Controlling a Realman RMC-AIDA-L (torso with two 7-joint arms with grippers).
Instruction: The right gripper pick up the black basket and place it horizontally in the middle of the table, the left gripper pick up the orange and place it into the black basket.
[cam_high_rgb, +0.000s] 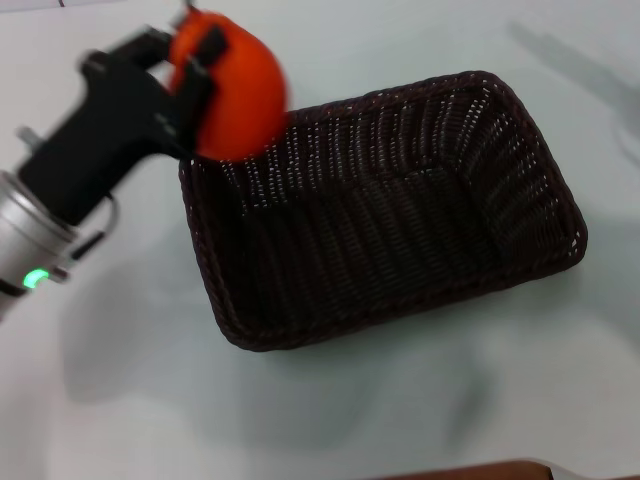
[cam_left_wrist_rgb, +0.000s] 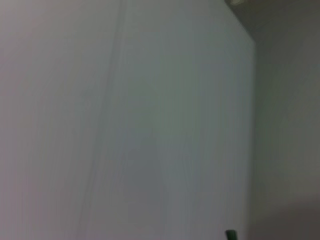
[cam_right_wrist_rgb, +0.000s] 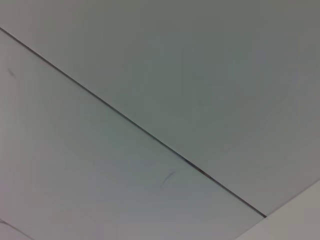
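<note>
The black basket (cam_high_rgb: 400, 210) lies on the white table (cam_high_rgb: 330, 410), its long side running roughly left to right, and it is empty inside. My left gripper (cam_high_rgb: 195, 55) is shut on the orange (cam_high_rgb: 240, 95) and holds it in the air over the basket's far left corner, above the rim. Its black body, silver wrist and green light show at the left. The right gripper is out of view in every frame. The left wrist view shows only blank pale surface. The right wrist view shows a pale surface with a thin dark seam.
A brown edge (cam_high_rgb: 480, 472) shows at the bottom of the head view below the table. Faint shadows lie on the table at the far right (cam_high_rgb: 590, 70).
</note>
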